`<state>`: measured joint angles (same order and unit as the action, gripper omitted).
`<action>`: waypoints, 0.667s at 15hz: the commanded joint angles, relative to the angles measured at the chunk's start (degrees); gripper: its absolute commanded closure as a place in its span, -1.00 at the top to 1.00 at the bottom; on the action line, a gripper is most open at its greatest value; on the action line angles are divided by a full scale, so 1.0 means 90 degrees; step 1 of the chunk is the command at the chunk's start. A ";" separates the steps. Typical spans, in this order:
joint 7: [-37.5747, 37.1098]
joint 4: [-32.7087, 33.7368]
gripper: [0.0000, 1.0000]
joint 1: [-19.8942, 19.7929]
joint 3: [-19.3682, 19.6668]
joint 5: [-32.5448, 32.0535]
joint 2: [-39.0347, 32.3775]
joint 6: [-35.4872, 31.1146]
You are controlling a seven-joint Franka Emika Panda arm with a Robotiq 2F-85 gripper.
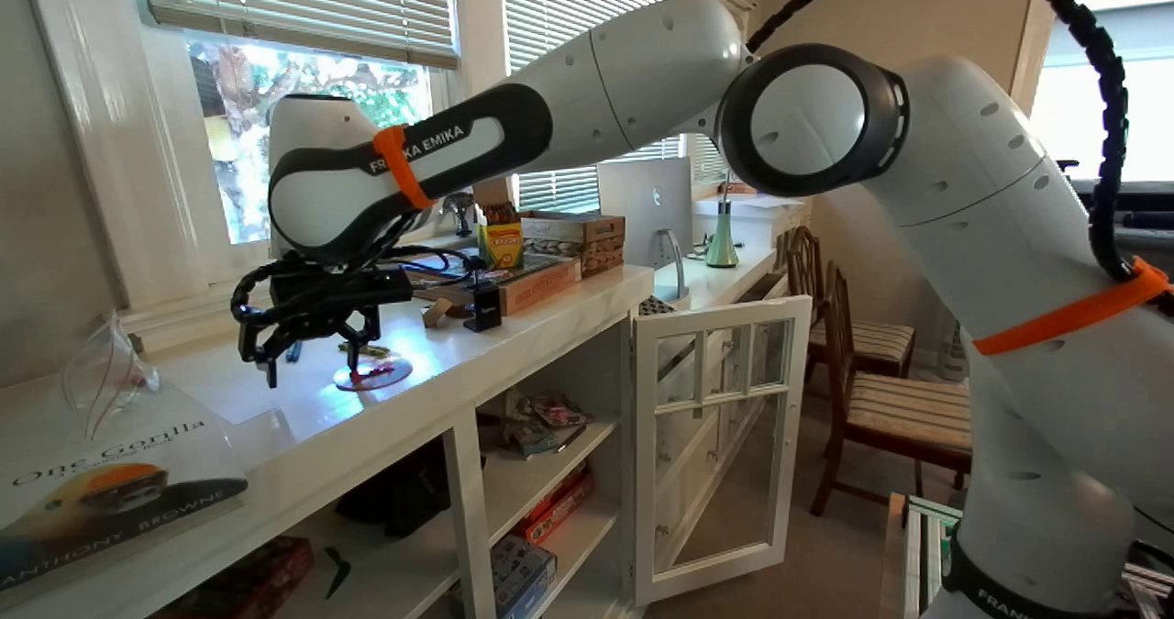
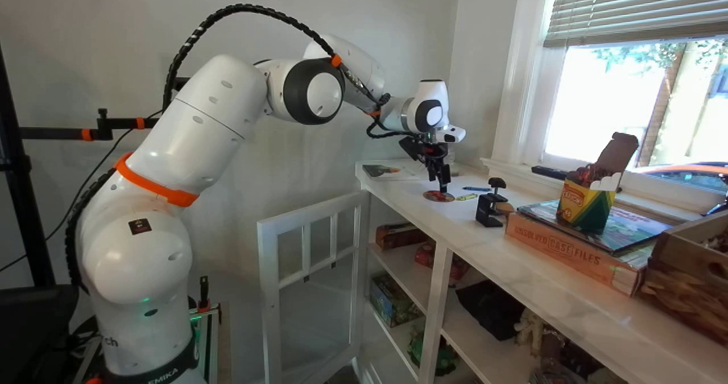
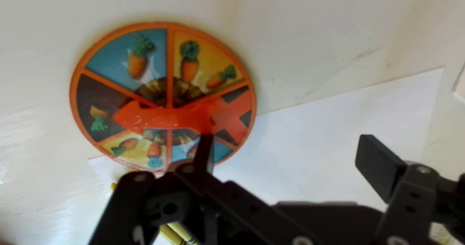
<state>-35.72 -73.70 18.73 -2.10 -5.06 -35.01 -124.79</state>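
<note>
In the wrist view, the gripper (image 3: 285, 143) stands spread, its left fingertip (image 3: 204, 151) seemingly touching the red arrow (image 3: 163, 118) of the carrot spinner (image 3: 170, 87), which lies on the white counter (image 3: 319, 31), partly over paper (image 3: 308, 147).

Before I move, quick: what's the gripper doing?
Gripper: open, holding nothing; one finger is at the red spinner arrow, though whether it touches can't be told.
</note>
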 commanded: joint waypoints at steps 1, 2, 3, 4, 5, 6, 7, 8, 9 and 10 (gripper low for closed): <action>0.0090 0.0135 1.00 0.0018 0.0000 0.0061 -0.0054 0.0258; 0.0089 0.0131 1.00 0.0018 0.0000 0.0061 -0.0045 0.0270; 0.0089 0.0127 1.00 0.0018 0.0002 0.0057 -0.0037 0.0275; 0.0089 0.0126 1.00 0.0019 0.0003 0.0054 -0.0032 0.0279; 0.0089 0.0122 1.00 0.0019 0.0003 0.0054 -0.0025 0.0285; 0.0089 0.0119 1.00 0.0020 0.0003 0.0052 -0.0020 0.0291; 0.0091 0.0115 1.00 0.0021 0.0003 0.0051 -0.0014 0.0295; 0.0093 0.0113 1.00 0.0021 0.0002 0.0051 -0.0009 0.0299; 0.0098 0.0108 1.00 0.0021 0.0000 0.0052 -0.0005 0.0305; 0.0099 0.0104 1.00 0.0020 -0.0001 0.0055 -0.0004 0.0309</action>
<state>-35.61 -73.48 18.73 -2.13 -5.06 -35.00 -123.89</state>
